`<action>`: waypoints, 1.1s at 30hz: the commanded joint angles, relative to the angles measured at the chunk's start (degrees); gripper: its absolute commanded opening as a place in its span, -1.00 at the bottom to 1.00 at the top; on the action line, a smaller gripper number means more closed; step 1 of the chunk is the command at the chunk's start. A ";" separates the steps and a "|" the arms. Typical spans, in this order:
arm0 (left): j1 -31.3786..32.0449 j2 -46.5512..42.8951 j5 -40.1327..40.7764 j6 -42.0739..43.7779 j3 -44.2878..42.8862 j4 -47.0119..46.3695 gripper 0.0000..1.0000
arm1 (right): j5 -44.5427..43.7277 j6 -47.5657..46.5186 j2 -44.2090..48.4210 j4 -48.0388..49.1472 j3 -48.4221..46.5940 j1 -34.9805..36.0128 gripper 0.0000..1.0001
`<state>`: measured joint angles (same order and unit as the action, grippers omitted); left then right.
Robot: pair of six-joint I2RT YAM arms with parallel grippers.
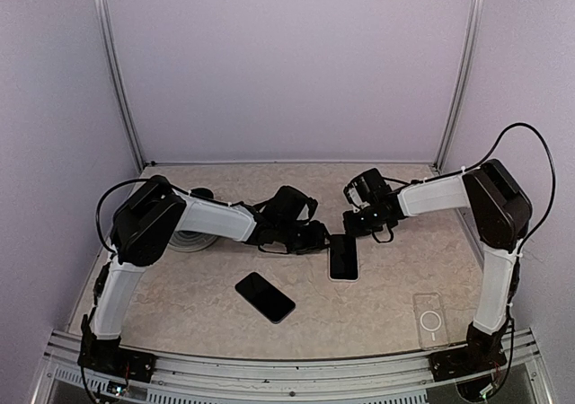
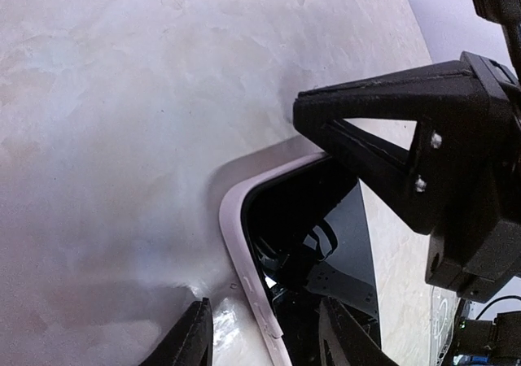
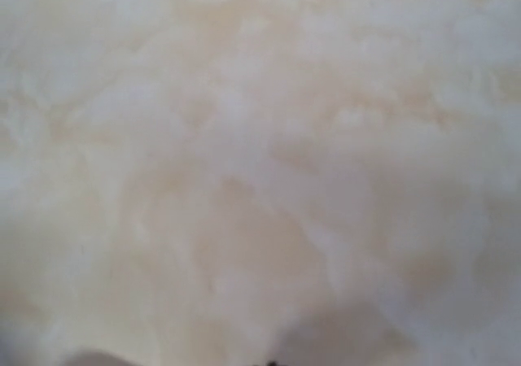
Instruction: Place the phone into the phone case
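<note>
A phone with a glossy black screen (image 1: 343, 257) lies flat mid-table inside a pale phone case whose rim (image 2: 236, 252) runs round it. My left gripper (image 1: 316, 240) is low at the phone's left side. In the left wrist view it (image 2: 264, 301) stands open astride the case's long edge, one finger (image 2: 194, 337) over the table and the other (image 2: 346, 337) over the screen. My right gripper (image 1: 354, 223) is shut, its black fingers (image 2: 383, 130) down at the phone's far end. The right wrist view shows only blurred tabletop.
A second dark phone (image 1: 265, 297) lies loose on the table, nearer the front. A clear case with a ring on it (image 1: 431, 320) rests by the right arm's base. A pale round thing (image 1: 186, 241) sits partly under the left arm. Purple walls close in the table.
</note>
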<state>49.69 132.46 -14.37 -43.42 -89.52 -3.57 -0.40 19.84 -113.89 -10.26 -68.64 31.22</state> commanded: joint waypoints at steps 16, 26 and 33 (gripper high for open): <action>2.70 -4.44 -8.50 21.12 3.57 7.30 -0.02 | 18.70 -8.87 1.19 -25.58 -12.45 -8.01 -0.37; 13.14 -11.76 -10.14 43.24 7.37 12.96 -0.03 | 22.23 -10.37 -8.08 -23.53 -20.21 -8.07 -0.39; 13.82 -4.91 -4.89 44.37 2.37 15.86 -0.23 | 23.73 -10.72 -7.64 -22.15 -17.07 -7.40 -0.69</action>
<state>64.31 125.32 -22.20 -1.83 -87.48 9.21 22.24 9.91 -122.89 -33.08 -88.07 23.24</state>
